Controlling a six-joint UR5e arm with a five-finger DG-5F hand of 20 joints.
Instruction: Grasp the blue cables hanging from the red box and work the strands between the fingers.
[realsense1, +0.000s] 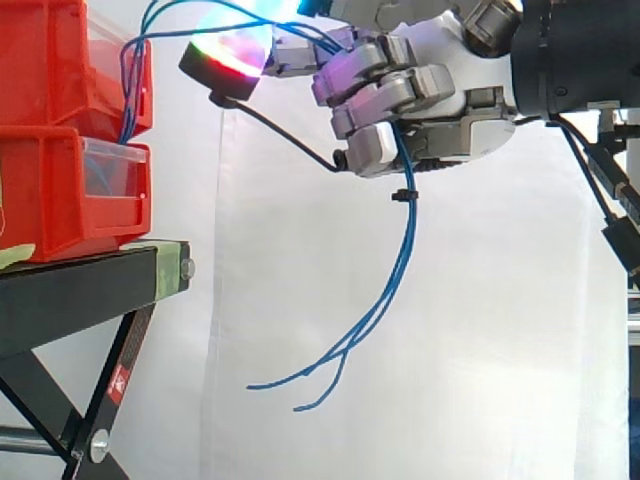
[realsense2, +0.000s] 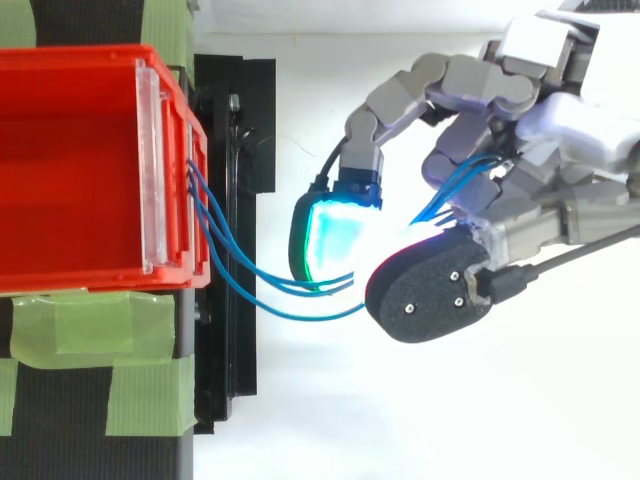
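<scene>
The hand (realsense1: 430, 95) is curled closed around the blue cables (realsense1: 409, 225), which arc across from the front of the red box (realsense2: 100, 58) and dangle below the palm. The grasp looks made; next, the fingers need to roll the strands gently without tugging them.

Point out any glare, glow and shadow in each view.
Side view: a glowing pad on the hand flares white near the top edge, washing over the blue cables passing it; the curtain is evenly lit, without hard shadows. Top view: a pad glows cyan-white and blots out the cables where they meet it; the red bin is evenly lit inside.
</scene>
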